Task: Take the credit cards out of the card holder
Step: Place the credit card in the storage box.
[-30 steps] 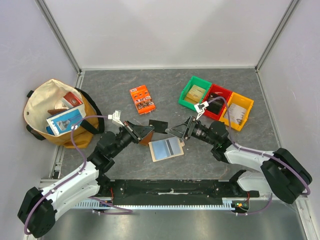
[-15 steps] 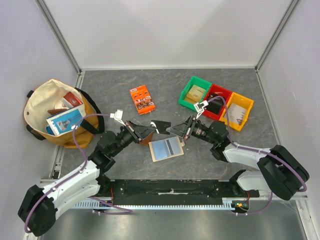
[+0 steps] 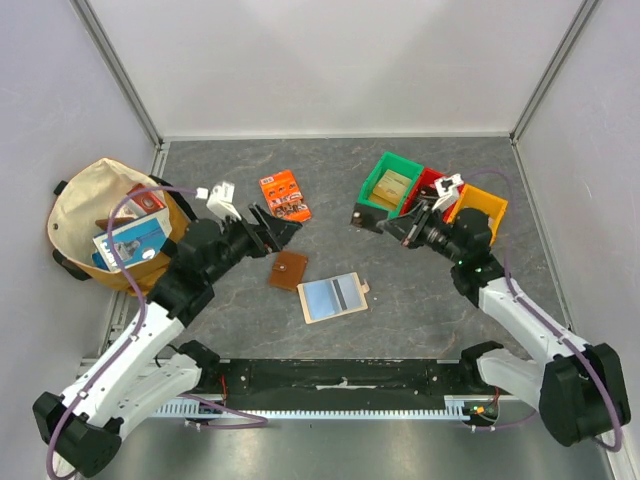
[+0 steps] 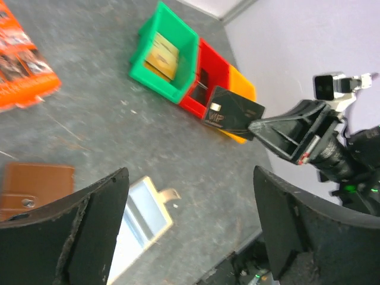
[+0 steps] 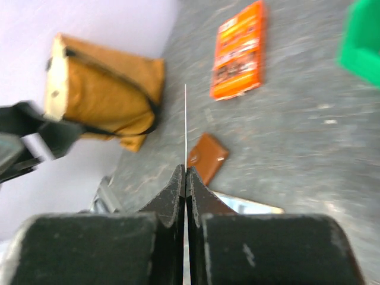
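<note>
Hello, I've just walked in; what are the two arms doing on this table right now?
The right gripper is shut on a black credit card, holding it in the air near the green bin. The left gripper is open and holds nothing. The card holder lies open on the table, with a brown wallet beside it.

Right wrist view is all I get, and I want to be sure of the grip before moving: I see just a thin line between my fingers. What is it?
Observer: A black card, edge-on to you; the left wrist view shows its flat face, pinched by the right gripper.
Operator: And my other arm?
Observer: The left gripper is open, nothing between its fingers.
Operator: Where would I look for more cards?
Observer: The beige card holder lies open on the table between the arms, blue lining up.
</note>
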Controlling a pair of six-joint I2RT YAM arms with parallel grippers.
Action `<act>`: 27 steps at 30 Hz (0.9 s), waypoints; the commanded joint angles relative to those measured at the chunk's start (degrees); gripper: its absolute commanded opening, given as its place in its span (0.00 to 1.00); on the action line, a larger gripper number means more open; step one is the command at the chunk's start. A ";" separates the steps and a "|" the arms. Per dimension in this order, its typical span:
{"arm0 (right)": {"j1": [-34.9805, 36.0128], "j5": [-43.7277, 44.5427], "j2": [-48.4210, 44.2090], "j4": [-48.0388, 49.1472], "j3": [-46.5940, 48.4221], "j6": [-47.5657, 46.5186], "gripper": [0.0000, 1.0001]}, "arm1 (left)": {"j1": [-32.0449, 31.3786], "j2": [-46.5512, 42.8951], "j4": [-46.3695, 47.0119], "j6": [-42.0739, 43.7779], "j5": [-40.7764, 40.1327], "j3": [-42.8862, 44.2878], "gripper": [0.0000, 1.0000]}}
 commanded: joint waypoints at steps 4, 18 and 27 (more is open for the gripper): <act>-16.60 5.74 1.88 -26.79 8.45 -9.76 0.00 | 6.98 6.48 -19.59 16.65 0.27 11.95 0.98; -23.48 11.73 21.47 -30.78 20.93 -13.63 0.00 | 8.83 2.71 -21.61 21.23 -3.24 8.70 0.98; -23.39 7.86 32.65 -26.82 25.86 -11.00 0.00 | 9.09 0.95 -20.91 21.67 -3.59 7.73 0.96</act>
